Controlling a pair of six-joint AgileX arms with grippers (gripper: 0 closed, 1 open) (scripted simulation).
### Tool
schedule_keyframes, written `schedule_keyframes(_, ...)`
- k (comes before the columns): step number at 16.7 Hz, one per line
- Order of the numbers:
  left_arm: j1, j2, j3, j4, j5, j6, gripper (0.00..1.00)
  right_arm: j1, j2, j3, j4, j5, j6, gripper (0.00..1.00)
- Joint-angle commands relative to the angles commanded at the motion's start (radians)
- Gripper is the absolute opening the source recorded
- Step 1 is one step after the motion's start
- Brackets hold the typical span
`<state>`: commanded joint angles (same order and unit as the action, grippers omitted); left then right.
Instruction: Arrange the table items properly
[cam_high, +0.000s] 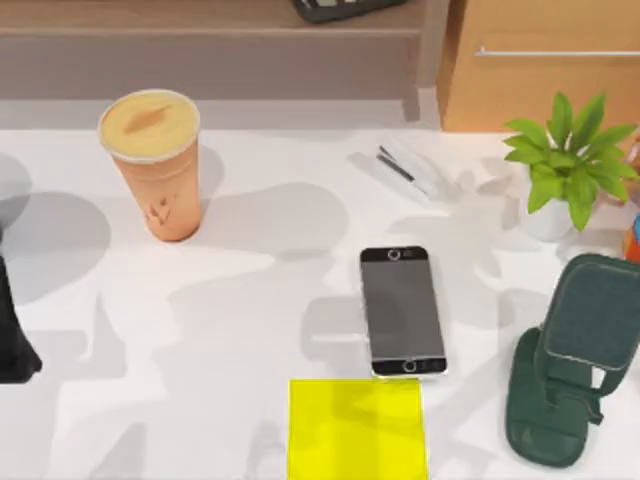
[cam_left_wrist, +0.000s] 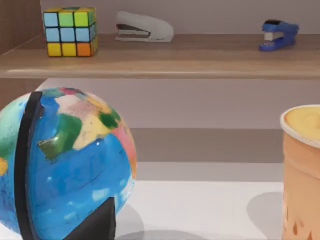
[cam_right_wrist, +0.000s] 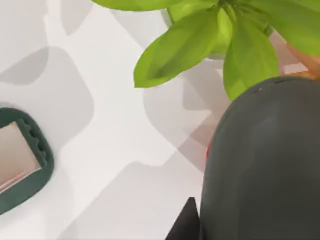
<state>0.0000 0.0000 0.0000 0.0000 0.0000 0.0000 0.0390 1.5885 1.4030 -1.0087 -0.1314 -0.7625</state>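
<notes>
Top view: smartphone (cam_high: 402, 311) lies flat at lower centre of white table (cam_high: 250, 330), just above yellow pad (cam_high: 357, 428). Open orange drink cup (cam_high: 154, 160) stands upright at upper left. Dark green phone stand (cam_high: 570, 355) at lower right; potted plant (cam_high: 563, 160) and white stapler (cam_high: 414, 168) at upper right. Finger spread of both grippers: cannot tell.

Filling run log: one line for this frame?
black-screened silver-edged smartphone: flat, centre, above yellow square mat | tall orange-tan open cup: upright, back left | dark green phone stand: right
</notes>
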Motion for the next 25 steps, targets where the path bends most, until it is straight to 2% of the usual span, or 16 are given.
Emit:
schedule_keyframes(4,0.0,0.0,0.0,0.0,0.0,0.0,1.0,0.283,-0.009,0.178,0.087,-0.102,-0.269,0.0)
schedule_keyframes(8,0.0,0.0,0.0,0.0,0.0,0.0,1.0,0.556,0.07,0.225,0.116,-0.136,-0.593,0.0)
schedule_keyframes(12,0.0,0.0,0.0,0.0,0.0,0.0,1.0,0.761,0.206,0.164,0.099,-0.074,-0.957,0.0)
schedule_keyframes(16,0.0,0.0,0.0,0.0,0.0,0.0,1.0,0.881,0.339,0.053,0.072,0.04,-1.255,0.0)
schedule_keyframes(20,0.0,0.0,0.0,0.0,0.0,0.0,1.0,0.925,0.411,-0.022,0.059,0.119,-1.388,0.0)
schedule_keyframes(25,0.0,0.0,0.0,0.0,0.0,0.0,1.0,0.923,0.414,-0.025,0.059,0.123,-1.392,0.0)
